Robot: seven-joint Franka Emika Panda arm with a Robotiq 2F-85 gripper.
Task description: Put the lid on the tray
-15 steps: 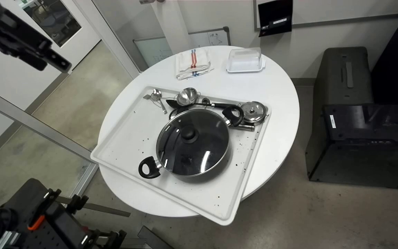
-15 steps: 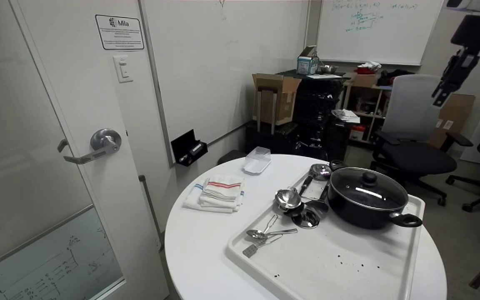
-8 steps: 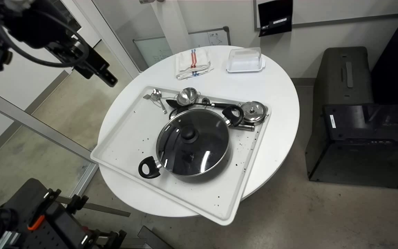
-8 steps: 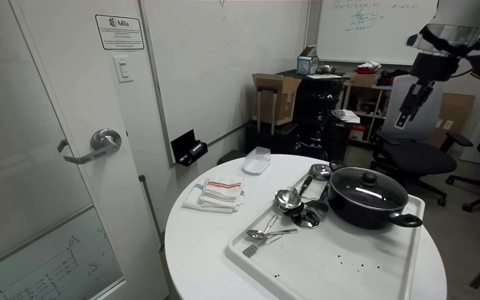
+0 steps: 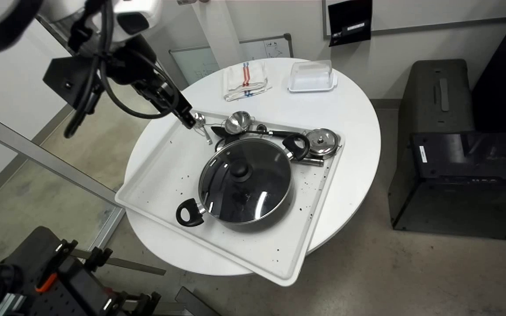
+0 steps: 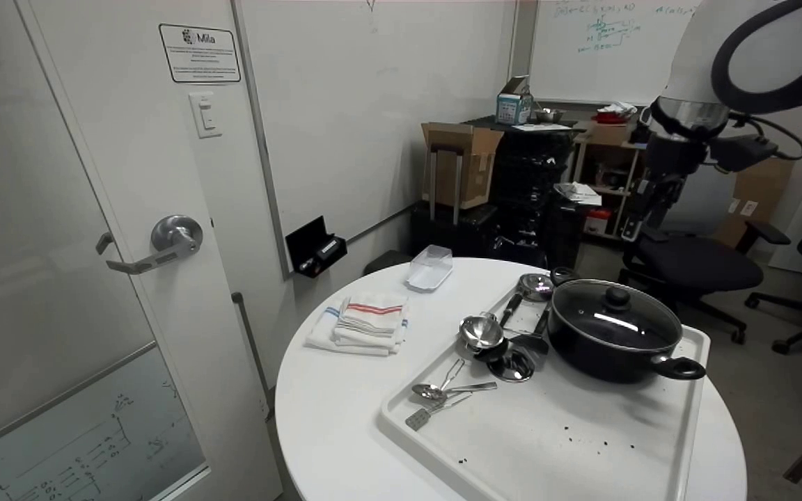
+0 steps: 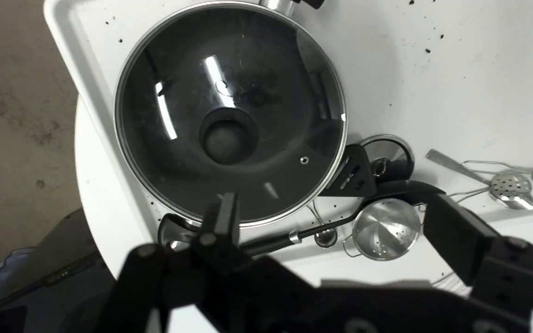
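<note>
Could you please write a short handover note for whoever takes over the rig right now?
Gripper: open, holding nothing, raised and apart from the lid.
Lid: resting on the black two-handled pot, knob up.
Tray: on the round white table, with the pot and some utensils on it.
Done: no step shows as finished; the lid is not yet directly on the tray.
Left: probably grasp the knob, lift the lid off and set it on the tray.

The pincer [image 7: 331, 201] has moved in closer to the lid [image 5: 245, 182] and tray [image 5: 158, 186].
</note>
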